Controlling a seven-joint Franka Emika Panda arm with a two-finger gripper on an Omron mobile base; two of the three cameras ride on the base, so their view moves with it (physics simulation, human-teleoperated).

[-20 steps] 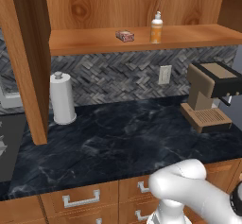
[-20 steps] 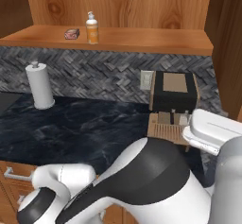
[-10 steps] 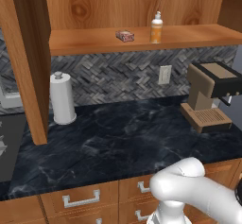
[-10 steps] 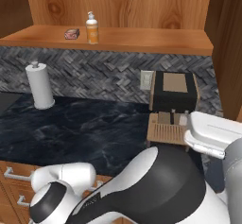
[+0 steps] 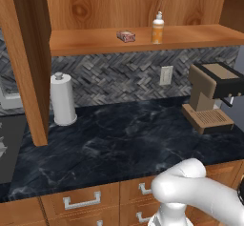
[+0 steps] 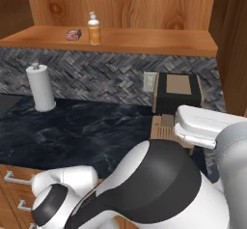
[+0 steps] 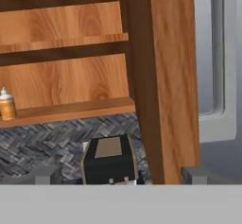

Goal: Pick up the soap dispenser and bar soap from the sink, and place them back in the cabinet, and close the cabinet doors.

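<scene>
The soap dispenser (image 5: 157, 27), an amber bottle with a white pump, stands upright on the cabinet shelf (image 5: 190, 35). Just left of it on the same shelf lies the reddish-brown bar soap (image 5: 126, 35). Both appear again in the right base view, the soap dispenser (image 6: 93, 28) beside the bar soap (image 6: 73, 34). In the hand view my gripper (image 7: 120, 176) is open with nothing between its fingertips (image 7: 45, 175), and the soap dispenser (image 7: 6, 106) sits far off at the left edge. A cabinet door (image 5: 28, 53) hangs open at the left. A strip of the black sink (image 5: 8, 144) shows at the counter's far left.
A white paper-towel roll (image 5: 62, 98) stands on the dark marble counter (image 5: 124, 139). A coffee machine (image 5: 212, 94) sits at the right by a wall outlet (image 5: 166, 75). Drawers with silver handles (image 5: 81, 202) run below. Brown cabinet wood (image 7: 165, 76) crosses the hand view beside a cabinet door's grey handle.
My arm's lower links have swung a little in the right base view. The soaps, the door and the jaws have not changed.
</scene>
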